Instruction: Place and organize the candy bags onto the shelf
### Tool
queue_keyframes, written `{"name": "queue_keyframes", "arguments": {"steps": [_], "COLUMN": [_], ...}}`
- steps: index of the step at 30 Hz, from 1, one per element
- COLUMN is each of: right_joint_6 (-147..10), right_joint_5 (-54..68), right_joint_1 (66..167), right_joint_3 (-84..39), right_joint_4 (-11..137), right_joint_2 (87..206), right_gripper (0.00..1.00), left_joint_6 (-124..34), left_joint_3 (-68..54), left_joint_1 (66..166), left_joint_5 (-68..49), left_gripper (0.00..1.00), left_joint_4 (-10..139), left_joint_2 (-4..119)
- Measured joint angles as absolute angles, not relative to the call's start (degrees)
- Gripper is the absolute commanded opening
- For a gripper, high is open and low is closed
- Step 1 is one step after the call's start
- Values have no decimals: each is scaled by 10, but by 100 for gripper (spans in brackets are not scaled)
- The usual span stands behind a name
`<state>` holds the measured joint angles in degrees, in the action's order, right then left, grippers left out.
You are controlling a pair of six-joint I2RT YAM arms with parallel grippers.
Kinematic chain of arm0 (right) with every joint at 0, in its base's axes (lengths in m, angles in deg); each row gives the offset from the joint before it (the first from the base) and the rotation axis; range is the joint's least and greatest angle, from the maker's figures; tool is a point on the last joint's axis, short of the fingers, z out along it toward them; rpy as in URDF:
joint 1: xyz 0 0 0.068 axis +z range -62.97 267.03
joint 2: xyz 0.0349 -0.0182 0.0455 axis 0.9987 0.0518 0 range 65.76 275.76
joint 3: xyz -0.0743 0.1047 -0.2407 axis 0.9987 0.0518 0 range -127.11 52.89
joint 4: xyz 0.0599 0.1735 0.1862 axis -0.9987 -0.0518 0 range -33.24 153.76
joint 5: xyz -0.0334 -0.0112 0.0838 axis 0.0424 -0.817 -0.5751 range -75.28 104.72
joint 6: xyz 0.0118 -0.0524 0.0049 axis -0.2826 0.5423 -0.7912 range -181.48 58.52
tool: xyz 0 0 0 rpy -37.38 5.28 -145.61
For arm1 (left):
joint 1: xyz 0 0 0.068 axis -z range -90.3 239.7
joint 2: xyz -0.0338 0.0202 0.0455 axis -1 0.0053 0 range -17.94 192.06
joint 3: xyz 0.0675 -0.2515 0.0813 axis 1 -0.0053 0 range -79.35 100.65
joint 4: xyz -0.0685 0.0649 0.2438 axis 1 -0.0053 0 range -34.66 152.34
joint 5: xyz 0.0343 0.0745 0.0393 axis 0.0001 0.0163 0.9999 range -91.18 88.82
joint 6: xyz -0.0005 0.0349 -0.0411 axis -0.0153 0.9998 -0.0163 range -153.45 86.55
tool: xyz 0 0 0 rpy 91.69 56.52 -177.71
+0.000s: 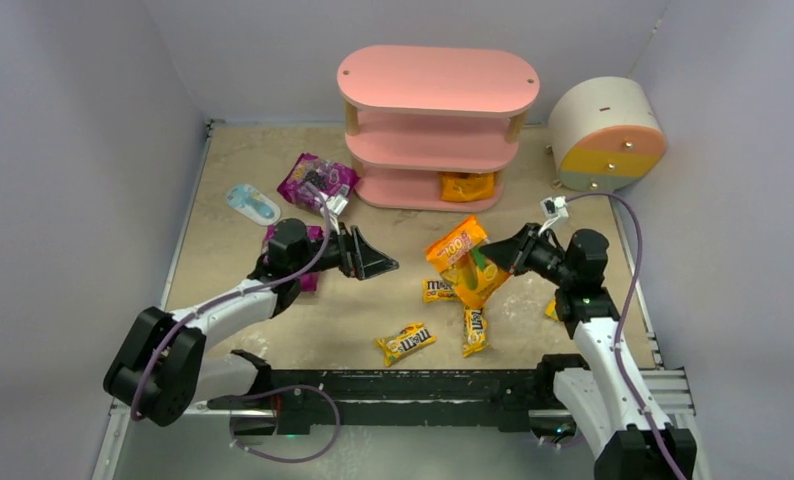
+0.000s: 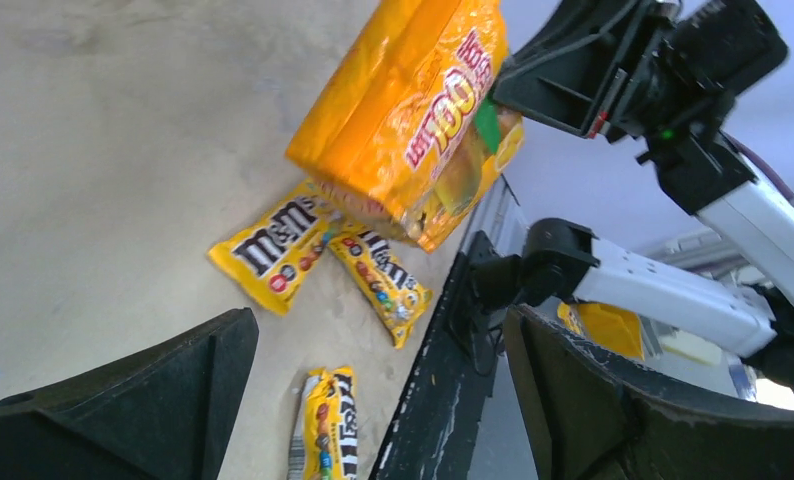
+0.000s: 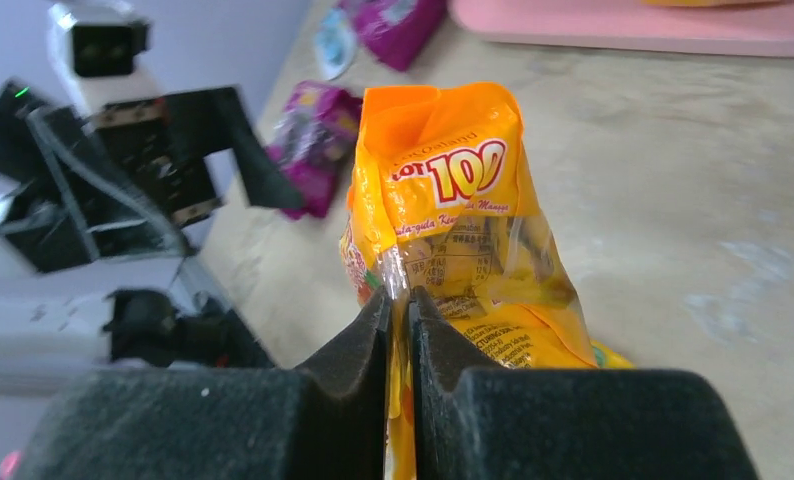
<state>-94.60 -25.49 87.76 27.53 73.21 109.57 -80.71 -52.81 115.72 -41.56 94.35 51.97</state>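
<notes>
Top view: crinkly orange plastic candy bag (image 1: 465, 262) hangs above the desk (image 1: 243, 160), in front of the pink three-tier oval shelf (image 1: 438, 80). Left wrist: left jaws wide apart, empty. Right wrist: right jaws clamped on the bag's seam; thin grip, so carry slowly toward left jaws.

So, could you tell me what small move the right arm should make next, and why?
Probably carry the orange bag toward the left arm's open jaws. The right arm's jaws are pinched shut on the bag's edge, holding it up, and the left arm's jaws are wide apart and empty.
</notes>
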Motion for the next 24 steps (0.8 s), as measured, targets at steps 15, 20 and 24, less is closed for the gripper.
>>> {"name": "queue_keyframes", "arguments": {"steps": [15,20,24], "right_joint_6": [-976,-987,-992], "right_joint_5": [-411,-421,-420], "right_joint_1": [995,1000,1019], "right_joint_3": [206,197,188], "right_joint_4": [797,812,823], "right_joint_2": [1105,1146,1163], "right_gripper": [0,0,0], "left_joint_6": [-728,-715,-719], "left_joint_3": [-470,-469,-468], "left_joint_1": [1253,1272,1277], "left_joint_5": [-504,-503,-505], "left_gripper": [100,100,90], "left_joint_4": [1030,1029,1036], "left_joint_2": [564,564,572]}}
